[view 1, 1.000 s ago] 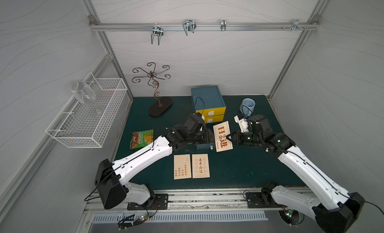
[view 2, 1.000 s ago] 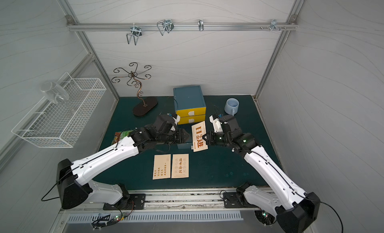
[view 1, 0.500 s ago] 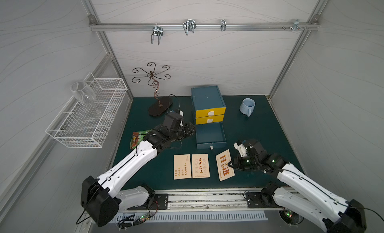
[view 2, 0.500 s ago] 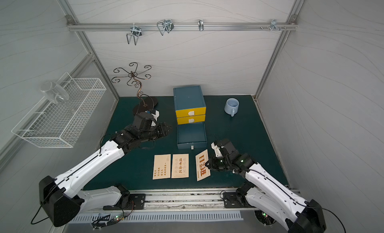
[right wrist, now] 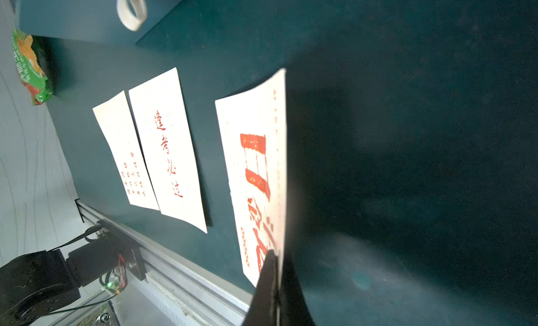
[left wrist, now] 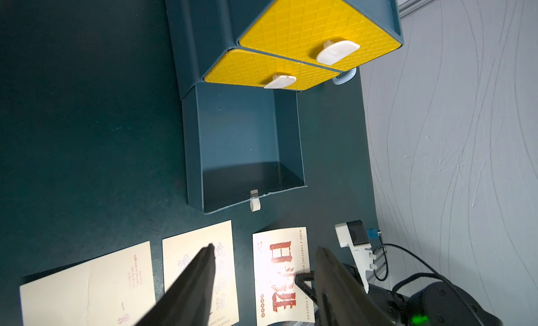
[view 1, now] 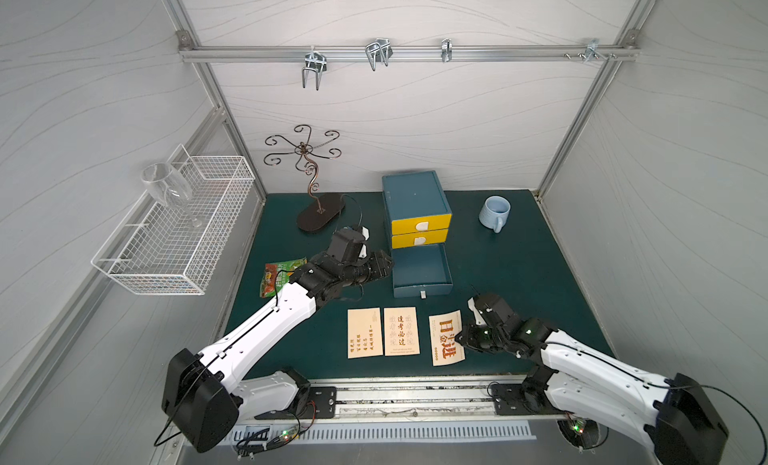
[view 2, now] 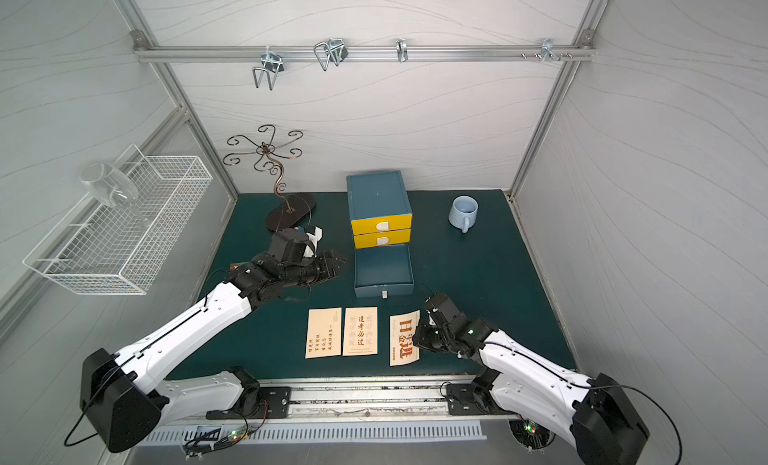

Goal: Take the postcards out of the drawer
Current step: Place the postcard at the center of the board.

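- Right gripper (view 1: 459, 341), lower centre-right in both top views: jaws pressed together on the right edge of the bold postcard (view 1: 446, 337).
- In the right wrist view the two black fingers (right wrist: 266, 281) meet on that card's edge (right wrist: 256, 176). The pinched edge sits lifted off the counter (view 1: 519, 276); I cannot tell whether the opposite edge touches down.
- Left gripper (view 1: 384, 263), mid-frame, just left of the drawer (view 1: 422, 269): jaws spread, nothing between them.
- In the left wrist view its fingers (left wrist: 201, 269) stand well apart, pointing toward the row of cards.
- Postcards: all three are out on the counter in a row at lower centre, below the drawer front. The middle postcard (view 1: 401, 331) and the outer postcard (view 1: 364, 332) lie flat, side by side, almost touching. The bold postcard is at the right end, a small gap from the middle one.
- The drawer is the lowest one of the blue cabinet (view 1: 415, 197), pulled out toward the bottom of the frame, its blue floor in plain view (left wrist: 247, 141). The two yellow drawers above it are shut.
- Snack packet (view 1: 279, 276) is at the counter's left edge, partly behind the left arm.
- Pale blue mug (view 1: 494, 213) is at upper right, and a scrolled wire stand (view 1: 309, 180) at upper left of the counter.
- Wire basket (view 1: 178, 234) hangs on the left wall with a glass (view 1: 166, 188) in it.
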### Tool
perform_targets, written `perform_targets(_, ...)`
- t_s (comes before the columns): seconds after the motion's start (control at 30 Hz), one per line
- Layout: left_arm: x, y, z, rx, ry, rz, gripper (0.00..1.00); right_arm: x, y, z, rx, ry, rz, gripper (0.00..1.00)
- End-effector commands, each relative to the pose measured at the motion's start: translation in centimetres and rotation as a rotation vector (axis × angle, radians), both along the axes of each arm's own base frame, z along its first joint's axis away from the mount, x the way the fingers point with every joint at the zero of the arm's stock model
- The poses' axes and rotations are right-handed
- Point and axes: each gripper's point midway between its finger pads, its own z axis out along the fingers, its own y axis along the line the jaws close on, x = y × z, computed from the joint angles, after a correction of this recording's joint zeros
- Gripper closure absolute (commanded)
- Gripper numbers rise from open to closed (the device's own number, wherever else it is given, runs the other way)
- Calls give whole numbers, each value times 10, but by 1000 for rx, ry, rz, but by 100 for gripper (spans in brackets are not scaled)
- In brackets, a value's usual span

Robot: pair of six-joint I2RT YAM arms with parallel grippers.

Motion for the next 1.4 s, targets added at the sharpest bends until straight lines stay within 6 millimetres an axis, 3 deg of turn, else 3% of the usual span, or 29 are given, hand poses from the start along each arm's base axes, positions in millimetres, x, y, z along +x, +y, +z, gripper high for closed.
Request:
perform_targets(0.0,6,-2,14,-24,-54,-10,40,8,3,-2,-8,-27,-10,100)
perform_targets(0.43,9,-6,5,-28,-30,-18,39,25,10,-13,-81,-52,14,100)
perform_targets(0.73,12,-3,-1,-30,-11,-16,39,26,7,-21,-99,-39,-2,98)
perform_targets(1.03,14,-1,-4,-26,-3,-10,38,28,-9,-22,-161,-35,-23,80)
perform_targets(1.37,18,-4,1,-36,-9,-14,38,31,-11,-14,-160,-46,-22,59)
